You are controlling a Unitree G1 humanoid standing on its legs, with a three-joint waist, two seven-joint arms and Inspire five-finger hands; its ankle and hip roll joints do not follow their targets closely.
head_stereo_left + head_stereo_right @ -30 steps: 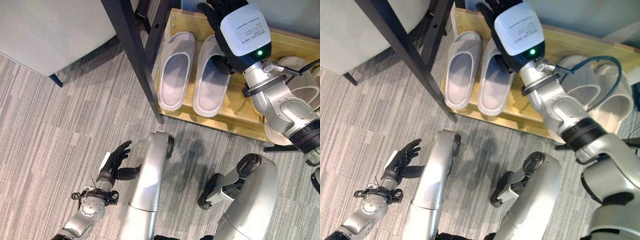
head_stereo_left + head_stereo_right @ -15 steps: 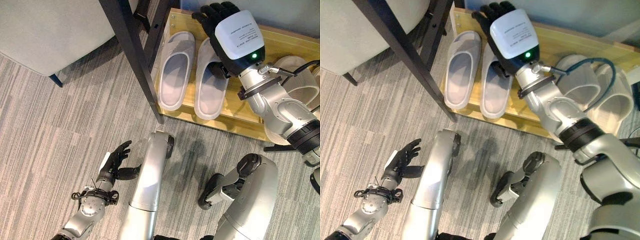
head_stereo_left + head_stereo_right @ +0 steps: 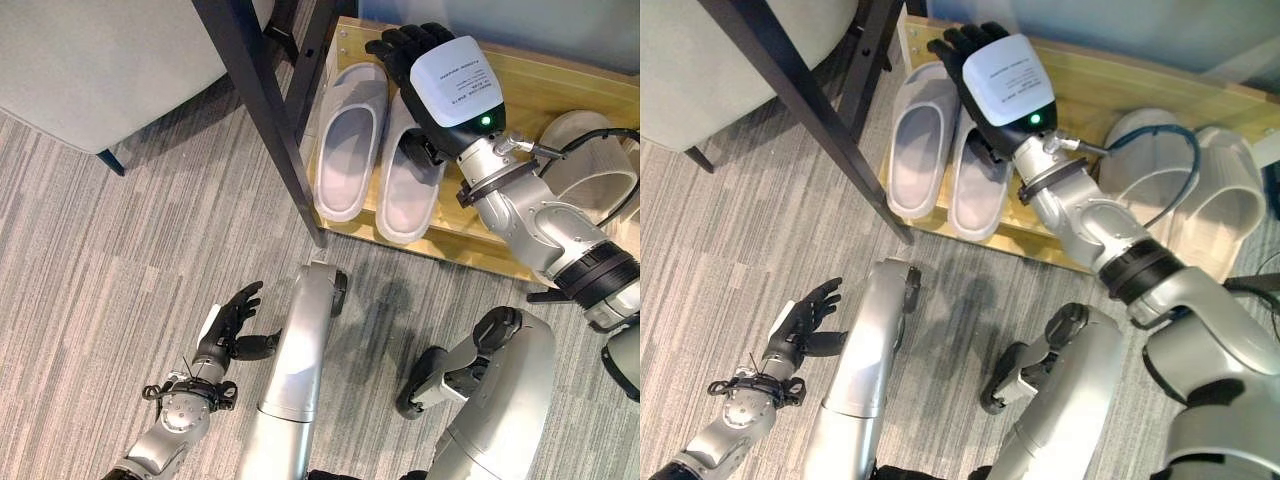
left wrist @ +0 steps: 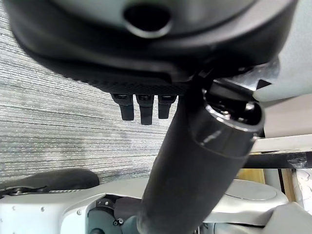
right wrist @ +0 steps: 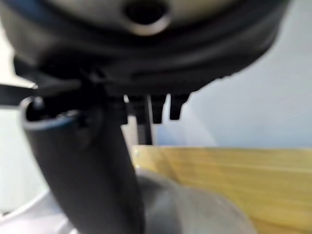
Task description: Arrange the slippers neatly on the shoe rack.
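Left hand [image 3: 232, 322] hovers low in the lower left of the frame above the striped grey carpet [image 3: 120, 260], its fingers relaxed and spread, holding nothing. Farther up, a dark slanted table leg [image 3: 265, 120] crosses from the top edge down to the middle of the frame, with a pale grey cushioned seat [image 3: 90, 60] in the upper left corner. Beyond the leg, in the upper middle, sits the light wooden shoe rack [image 3: 540, 95]. Two pale grey slippers lie on it side by side, touching along their length, toes pointing to the top edge: the left slipper [image 3: 345, 150] lies nearest the table leg, and the right slipper [image 3: 408, 190] lies just beside it. Right hand [image 3: 405, 55] comes in from the right side and rests over the toe end of the right slipper, its fingers stretched out almost straight toward the rack's back edge, thumb down in the slipper's foot opening, not curled round it. At the right edge, a second pair of beige slippers [image 3: 1160, 170] lies on the same rack, partly behind the right arm
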